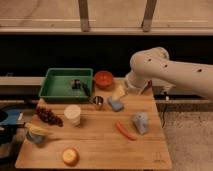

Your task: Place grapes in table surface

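Note:
The grapes point(48, 116), a small dark purple-red bunch, lie on the left side of the table surface point(100, 142), just left of the white cup point(73, 114). My white arm point(170, 70) reaches in from the right over the table's back right part. My gripper point(134, 89) hangs at the arm's lower left end, above the back edge. It is far to the right of the grapes and holds nothing that I can see. The dark maroon bowl is hidden behind the arm.
A green tray point(56, 92) holding a small dark object point(77, 84) stands back left, with an orange-red bowl point(104, 79) beside it. A metal cup point(98, 102), blue item point(115, 104), carrot point(125, 131), grey-blue item point(140, 122), orange fruit point(70, 156) and yellow-blue item point(36, 132) lie about.

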Robot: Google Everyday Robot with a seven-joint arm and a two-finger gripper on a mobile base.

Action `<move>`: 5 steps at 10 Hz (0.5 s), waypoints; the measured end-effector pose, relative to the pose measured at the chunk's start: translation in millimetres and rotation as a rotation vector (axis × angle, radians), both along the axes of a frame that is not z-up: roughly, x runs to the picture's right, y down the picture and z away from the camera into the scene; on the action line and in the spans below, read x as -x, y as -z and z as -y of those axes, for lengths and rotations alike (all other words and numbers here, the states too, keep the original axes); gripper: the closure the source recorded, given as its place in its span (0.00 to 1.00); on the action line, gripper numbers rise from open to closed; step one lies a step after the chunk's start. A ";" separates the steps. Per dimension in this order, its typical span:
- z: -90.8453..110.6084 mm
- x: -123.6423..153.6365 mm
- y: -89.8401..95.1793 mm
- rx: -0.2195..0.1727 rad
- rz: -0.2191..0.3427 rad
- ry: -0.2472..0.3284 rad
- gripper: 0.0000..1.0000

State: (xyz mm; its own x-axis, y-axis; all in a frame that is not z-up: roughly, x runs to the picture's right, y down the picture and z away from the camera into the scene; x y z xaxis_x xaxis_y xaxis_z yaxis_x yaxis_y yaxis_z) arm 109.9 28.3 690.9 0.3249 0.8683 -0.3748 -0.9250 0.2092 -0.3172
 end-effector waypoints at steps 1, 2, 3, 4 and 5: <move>0.2 1.8 -0.1 0.000 0.003 0.001 0.20; 0.1 1.4 0.0 0.000 0.002 0.001 0.20; -0.2 1.1 -0.1 0.001 0.002 0.001 0.20; -0.2 1.5 -0.1 0.000 0.002 0.001 0.20; -0.4 1.1 -0.1 0.001 0.002 0.002 0.20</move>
